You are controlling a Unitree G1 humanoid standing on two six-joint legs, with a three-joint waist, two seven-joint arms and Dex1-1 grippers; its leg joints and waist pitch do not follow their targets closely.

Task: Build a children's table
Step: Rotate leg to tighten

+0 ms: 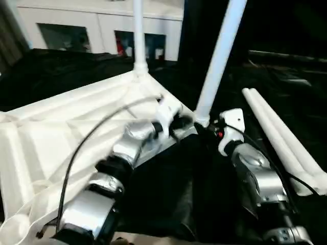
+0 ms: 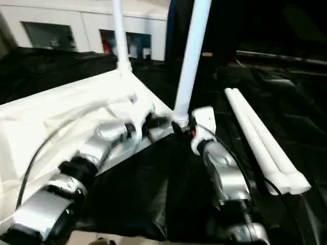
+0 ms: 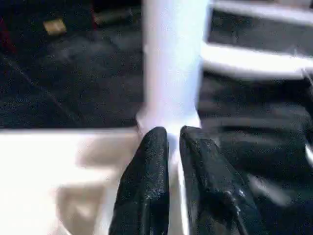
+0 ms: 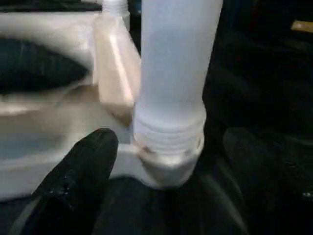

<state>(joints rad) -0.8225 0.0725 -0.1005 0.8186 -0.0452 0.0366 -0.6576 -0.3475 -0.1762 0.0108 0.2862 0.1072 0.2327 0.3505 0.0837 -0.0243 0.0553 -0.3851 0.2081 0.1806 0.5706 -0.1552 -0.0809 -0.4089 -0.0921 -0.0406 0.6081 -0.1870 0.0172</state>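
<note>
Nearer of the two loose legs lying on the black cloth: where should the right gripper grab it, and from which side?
Judging by its pose, take the nearer loose leg around its plain round shaft near the middle, coming from above with the jaws across the tube. It lies flat on the black cloth, pressed against the second loose leg, so a side approach looks blocked. The right gripper is closest.

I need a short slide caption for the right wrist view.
Open right hand around a white leg standing in the tabletop's corner socket.
</note>
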